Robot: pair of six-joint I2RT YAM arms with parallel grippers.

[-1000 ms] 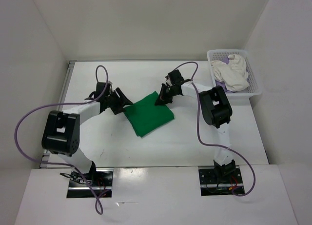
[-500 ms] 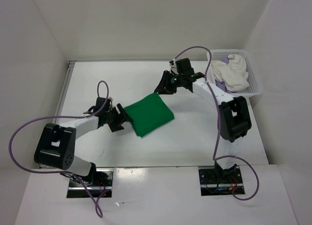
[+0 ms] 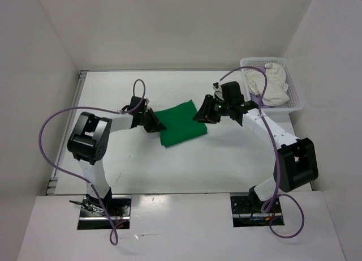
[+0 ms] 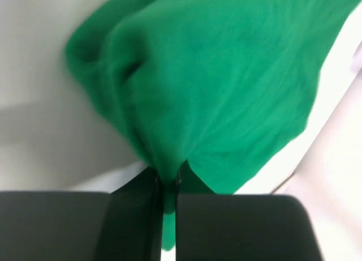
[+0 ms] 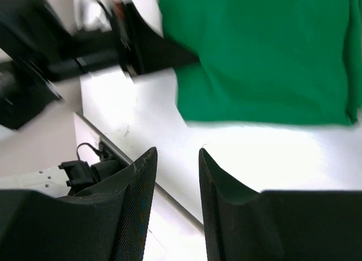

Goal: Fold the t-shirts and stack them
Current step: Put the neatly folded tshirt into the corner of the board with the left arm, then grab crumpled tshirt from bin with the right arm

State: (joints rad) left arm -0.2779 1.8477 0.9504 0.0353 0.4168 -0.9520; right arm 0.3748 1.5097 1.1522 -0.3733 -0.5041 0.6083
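Observation:
A bright green t-shirt (image 3: 182, 125), folded into a rough square, lies mid-table. My left gripper (image 3: 158, 125) is at its left edge, shut on a pinched fold of the green cloth (image 4: 226, 74), which bunches into the jaws at my left gripper (image 4: 168, 182). My right gripper (image 3: 202, 112) sits at the shirt's right edge, open. In the right wrist view my right gripper (image 5: 177, 151) has only bare table between its fingers and the green t-shirt (image 5: 266, 51) lies beyond them. A white t-shirt (image 3: 270, 82) is crumpled in the basket.
The white perforated basket (image 3: 298, 100) stands at the back right corner, close to the right arm's elbow. White walls enclose the table on the left, back and right. Purple cables loop off both arms. The left arm (image 5: 85, 51) shows in the right wrist view.
My left gripper moved up to the green shirt's left edge and shut on it. My right arm rose up by the shirt's right edge. The shirt shifted slightly right.

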